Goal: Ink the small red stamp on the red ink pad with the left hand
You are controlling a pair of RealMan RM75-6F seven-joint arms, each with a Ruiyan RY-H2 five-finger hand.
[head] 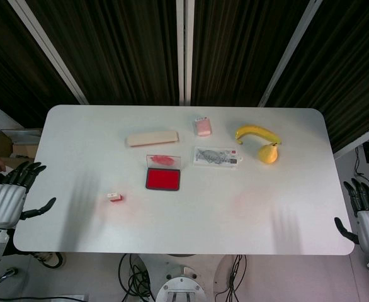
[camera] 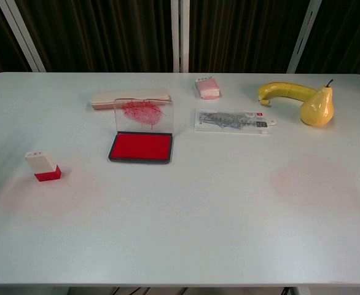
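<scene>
Nearest the chest camera: small red stamp (camera: 43, 165) with a white upper block and red base, upright at lower left of the white rounded table (camera: 186, 233), well apart from both hands.
Left hand (head: 9, 197), lower left corner of the head view: off the table edge, fingers spread, holding nothing.
Beige oblong case (camera: 129, 98), upper left of centre, lying flat.
Red ink pad (camera: 140, 147) in a dark tray, centre-left, its clear lid (camera: 143, 115) standing upright and smeared red; just in front of the beige case.
Pink rectangular eraser-like block (camera: 207, 88), upper centre.
Flat clear packet (camera: 232, 120) with grey printing, right of the pad.
Yellow banana (camera: 285, 92) and yellow pear (camera: 317, 107), upper right, touching.
Right hand (head: 365, 212), lower right corner of the head view: beside the table edge, fingers apart, empty.
</scene>
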